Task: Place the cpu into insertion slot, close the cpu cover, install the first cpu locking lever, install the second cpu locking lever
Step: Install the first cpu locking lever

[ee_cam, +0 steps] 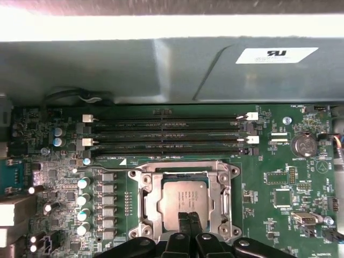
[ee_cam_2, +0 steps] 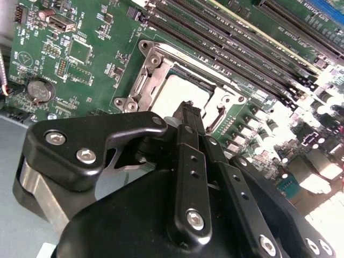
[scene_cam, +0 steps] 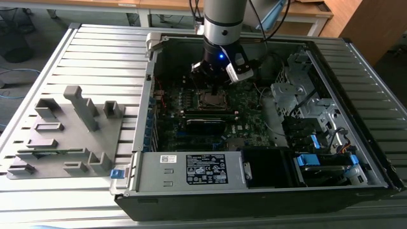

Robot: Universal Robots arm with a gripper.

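First wrist view: cpu [ee_cam: 183, 200] lies flat in slot [ee_cam: 161, 177], and cover [ee_cam: 148, 204] looks down around it. Gripper [ee_cam: 188, 216] has its fingers pressed together w/ nothing betw. them. Tips are at chip's near edge, touching or just above, can't tell. Risks, imo: an off-centre push w/ cover not locked could tilt the cpu so it seats badly. Tips could also skid off the smooth lid onto cover or board [ee_cam: 279, 177] and scratch it.

One cpu [ee_cam: 180, 200], one cpu cover [ee_cam: 146, 203], one coin battery [ee_cam: 305, 144]
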